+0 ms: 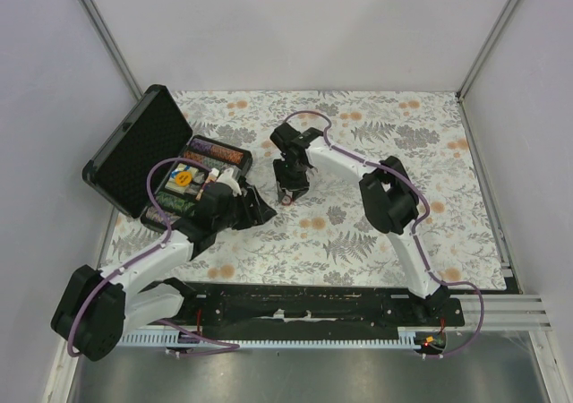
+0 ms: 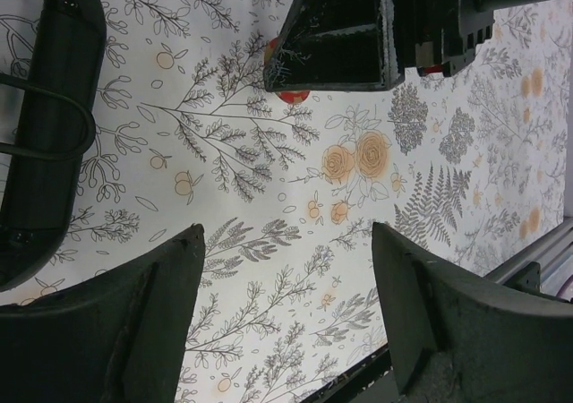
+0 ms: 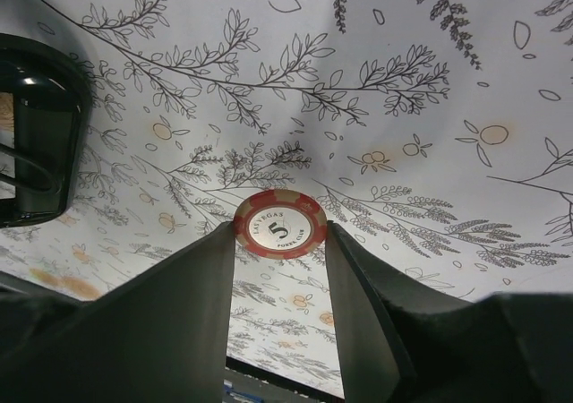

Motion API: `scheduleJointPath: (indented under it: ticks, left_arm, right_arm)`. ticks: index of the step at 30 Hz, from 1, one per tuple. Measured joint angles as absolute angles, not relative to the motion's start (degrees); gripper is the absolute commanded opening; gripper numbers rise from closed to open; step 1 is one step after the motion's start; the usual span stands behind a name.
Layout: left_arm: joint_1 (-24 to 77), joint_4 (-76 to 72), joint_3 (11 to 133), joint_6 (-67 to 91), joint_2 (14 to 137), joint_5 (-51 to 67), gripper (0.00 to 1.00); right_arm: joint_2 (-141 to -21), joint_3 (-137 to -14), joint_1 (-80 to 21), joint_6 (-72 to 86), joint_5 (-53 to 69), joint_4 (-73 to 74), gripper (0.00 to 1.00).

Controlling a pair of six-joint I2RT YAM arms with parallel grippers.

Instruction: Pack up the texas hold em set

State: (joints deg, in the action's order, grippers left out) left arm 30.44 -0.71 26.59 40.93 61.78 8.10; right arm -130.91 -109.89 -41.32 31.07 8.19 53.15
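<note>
The black case [image 1: 134, 152] stands open at the left, with rows of chips [image 1: 218, 152] inside. Just right of it, the left gripper [image 1: 258, 208] hovers over the floral cloth [image 1: 376, 233], jaws wide with nothing between them. Further right, the right gripper [image 1: 291, 191] pinches a red 5 chip [image 3: 279, 224] by its edges.

- We find the black case [image 1: 134, 148] open at ten o'clock on the table [image 1: 421, 152], its lid tilted back to the left.
- Rows of striped chips [image 1: 219, 152] fill its far slots, and a round yellow button [image 1: 182, 177] lies in the middle.
- A red chip [image 3: 279, 224] marked 5 is held face up at the case's three o'clock, pinched by the right gripper [image 3: 280, 242].
</note>
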Motion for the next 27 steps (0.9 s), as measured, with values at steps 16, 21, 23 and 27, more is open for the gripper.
scheduleJointPath:
  ticks: [16, 21, 23, 27]
  left_arm:
    - [35.57, -10.7, 26.11, 48.75, 68.99, 0.43, 0.62]
    - [36.38, -11.81, 26.09, 50.41, 69.04, -5.26, 0.58]
    - [36.42, -12.12, 26.09, 50.94, 69.04, -7.46, 0.56]
    - [36.47, -12.34, 26.09, 51.72, 69.04, -10.11, 0.52]
  right_arm:
    - [-126.89, -106.24, -39.81, 42.06, 18.87, 49.54, 0.5]
    - [-126.8, -104.12, -39.46, 46.74, 21.32, 48.12, 0.5]
    - [-126.78, -103.5, -39.33, 48.29, 22.33, 47.24, 0.49]
    - [-126.5, -102.76, -39.09, 51.13, 24.1, 46.02, 0.5]
